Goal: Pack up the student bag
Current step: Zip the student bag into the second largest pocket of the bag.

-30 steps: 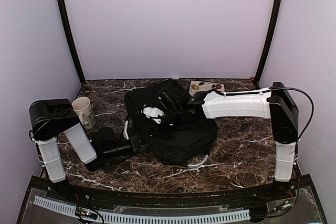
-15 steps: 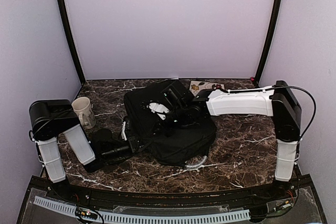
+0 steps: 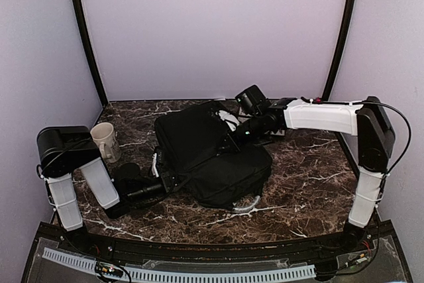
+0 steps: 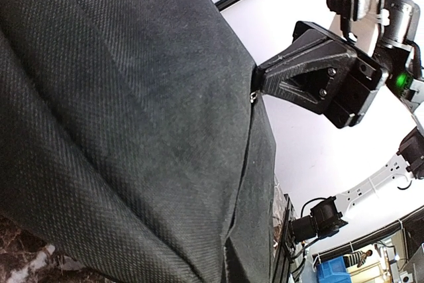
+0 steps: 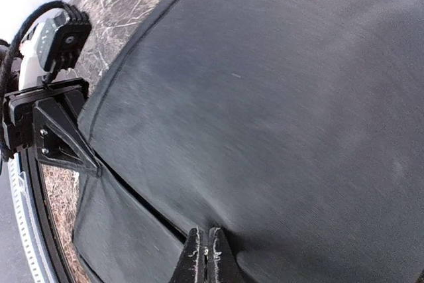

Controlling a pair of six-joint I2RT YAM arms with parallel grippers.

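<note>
While both arms stretch toward it, the large black soft fabric student bag (image 3: pixel 199 157) lies flat in the middle of the dark brown, white-veined marble table (image 3: pixel 311 183), its long side slanting from near left to far right.

Look at the left gripper (image 5: pixel 97 168). It sits low at the bag's near left corner, black fingers drawn together right on the edge of the top panel. That pincer is as narrow as can be, nipped onto fabric.

On the other side, the right gripper (image 5: pixel 206 251) is stretched in from the bag's right, its white forearm held above the tabletop. Its two fingers are pressed tight together on the rim of that same panel, near the middle of the bag. The left wrist view catches that black claw biting the seam, and the cloth between the two grips lies in broad creases. A dark slit shows under the panel's edge along the bag's side.

Left of the bag and clear of it, a cream ceramic mug (image 3: pixel 104 141) stands upright. At the bag's near right edge a pale curved loop (image 3: pixel 246 206) pokes out onto the marble, and I cannot tell what it belongs to.
</note>
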